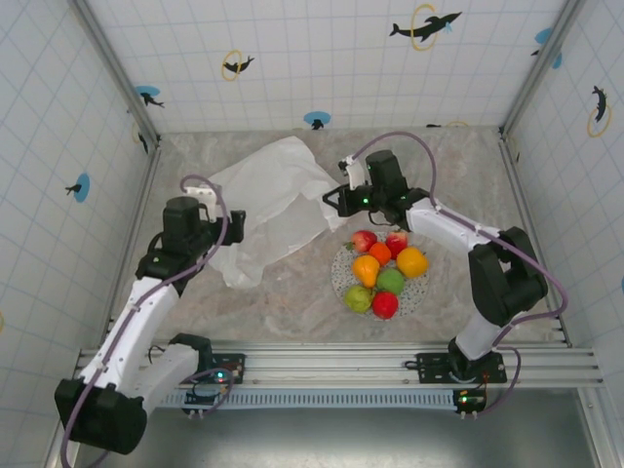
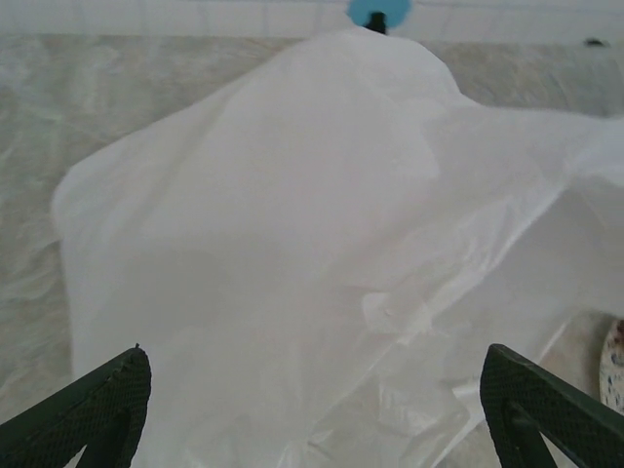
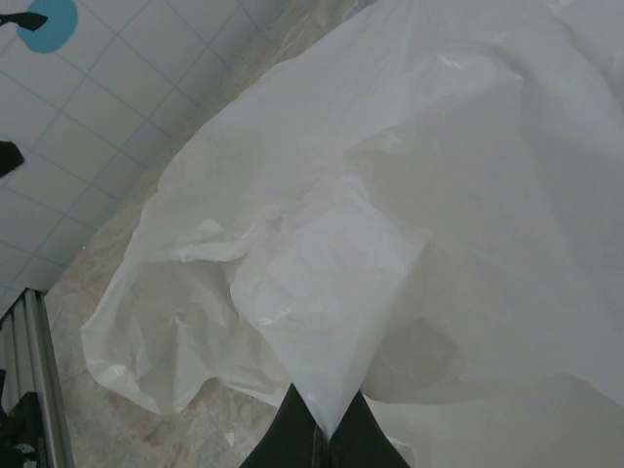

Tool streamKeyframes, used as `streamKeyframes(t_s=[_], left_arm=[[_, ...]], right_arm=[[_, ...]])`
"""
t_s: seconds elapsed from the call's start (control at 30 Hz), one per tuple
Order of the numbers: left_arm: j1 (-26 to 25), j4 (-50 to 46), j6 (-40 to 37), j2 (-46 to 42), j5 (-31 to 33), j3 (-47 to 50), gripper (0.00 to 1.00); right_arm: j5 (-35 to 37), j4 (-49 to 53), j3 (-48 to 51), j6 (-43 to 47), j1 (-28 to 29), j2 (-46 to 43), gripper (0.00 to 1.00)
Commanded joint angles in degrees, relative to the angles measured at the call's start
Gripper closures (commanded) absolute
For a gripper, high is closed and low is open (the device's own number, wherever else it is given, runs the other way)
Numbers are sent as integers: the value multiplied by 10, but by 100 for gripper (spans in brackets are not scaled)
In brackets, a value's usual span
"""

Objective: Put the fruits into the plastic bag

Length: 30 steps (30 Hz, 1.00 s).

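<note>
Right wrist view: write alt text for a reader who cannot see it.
The right gripper, shut, pinches a fold of the crinkled white plastic bag at bottom centre. The bag billows over a marbled table, tiled wall upper left.

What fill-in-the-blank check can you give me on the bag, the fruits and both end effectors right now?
1. The right end effector is ____ on a fold of the plastic bag.
2. The left end effector stands ____, facing the bag.
3. The fruits lie piled on the speckled ____.
Missing words: shut; open; plate.
</note>
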<state>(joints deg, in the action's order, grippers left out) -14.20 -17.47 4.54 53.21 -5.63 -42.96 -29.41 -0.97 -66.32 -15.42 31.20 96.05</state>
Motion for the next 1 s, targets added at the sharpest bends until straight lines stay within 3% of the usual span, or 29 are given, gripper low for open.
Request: streamKeyframes(t_s=[0.0, 0.2, 0.4, 0.6, 0.8, 0.97], left_arm=[[-32, 47, -105, 35, -49, 0, 10], [-97, 33, -218, 141, 7, -33, 5], [-126, 94, -252, 238, 82, -65, 5], [-128, 145, -217, 318, 38, -97, 34], [-127, 170, -194, 346, 74, -95, 63], [-127, 197, -176, 323, 83, -77, 94]], right_arm=[[-38, 3, -34, -17, -7, 10, 100], [-67, -1, -59, -34, -19, 22, 100], [-88, 4, -72, -39, -23, 32, 100], [-94, 7, -70, -37, -25, 39, 100], [-103, 10, -77, -37, -25, 48, 100], [-104, 19, -91, -34, -27, 52, 100]])
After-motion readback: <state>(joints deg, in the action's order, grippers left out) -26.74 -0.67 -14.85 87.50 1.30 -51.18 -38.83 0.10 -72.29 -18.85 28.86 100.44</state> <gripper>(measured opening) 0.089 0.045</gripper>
